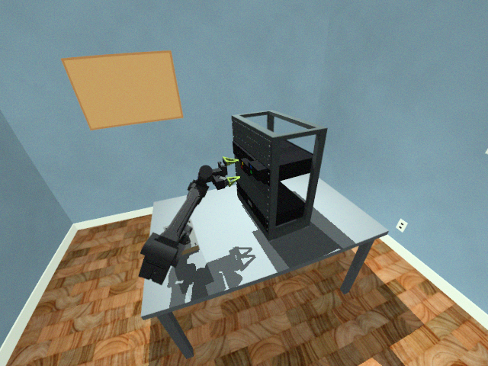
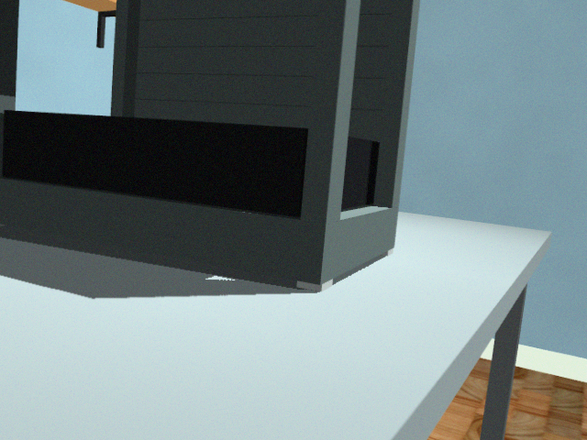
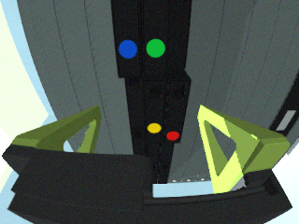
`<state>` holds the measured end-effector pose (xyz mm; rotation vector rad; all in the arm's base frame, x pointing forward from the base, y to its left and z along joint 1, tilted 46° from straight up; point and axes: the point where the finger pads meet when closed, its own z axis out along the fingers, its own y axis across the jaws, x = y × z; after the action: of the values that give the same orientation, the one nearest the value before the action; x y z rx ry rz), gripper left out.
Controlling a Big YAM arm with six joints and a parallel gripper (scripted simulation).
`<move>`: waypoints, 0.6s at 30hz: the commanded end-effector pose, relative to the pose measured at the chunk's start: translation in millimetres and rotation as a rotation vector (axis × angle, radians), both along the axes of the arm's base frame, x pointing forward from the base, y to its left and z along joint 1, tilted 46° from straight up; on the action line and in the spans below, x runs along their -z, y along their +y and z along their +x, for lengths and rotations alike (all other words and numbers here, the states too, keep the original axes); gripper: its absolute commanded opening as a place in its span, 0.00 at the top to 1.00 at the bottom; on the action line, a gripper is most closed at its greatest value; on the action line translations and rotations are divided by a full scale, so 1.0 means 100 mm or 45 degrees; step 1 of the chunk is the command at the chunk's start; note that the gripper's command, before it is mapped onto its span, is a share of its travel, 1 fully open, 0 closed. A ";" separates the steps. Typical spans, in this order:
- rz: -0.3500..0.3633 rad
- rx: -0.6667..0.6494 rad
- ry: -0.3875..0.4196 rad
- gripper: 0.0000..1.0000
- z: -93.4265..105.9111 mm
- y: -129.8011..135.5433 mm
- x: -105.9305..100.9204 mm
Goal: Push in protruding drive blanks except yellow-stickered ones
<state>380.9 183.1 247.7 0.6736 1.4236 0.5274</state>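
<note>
Standing fully spread with nothing between them, the jaws of the gripper (image 1: 231, 170) face the front of the rack (image 1: 318, 136); yellow-green fingers flank a dark column of drive blanks (image 3: 151, 56). Four coloured stickers show on the blanks: blue (image 3: 127, 49) beside green (image 3: 155, 48), then yellow (image 3: 153, 129) beside red (image 3: 172, 136), nearer the gripper in the wrist view. From the top view, the blanks with stickers jut forward of the rack face toward the fingers; contact cannot be told. The arm (image 1: 184, 208) slants up from its base near the worktop's left edge. The rack stands upright toward the table's (image 1: 220, 236) far right corner, feet on the surface.
</note>
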 end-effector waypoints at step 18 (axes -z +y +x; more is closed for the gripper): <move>0.019 0.023 -0.006 0.00 0.01 -0.31 -0.55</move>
<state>375.5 152.9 293.5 0.6740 1.4302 0.5122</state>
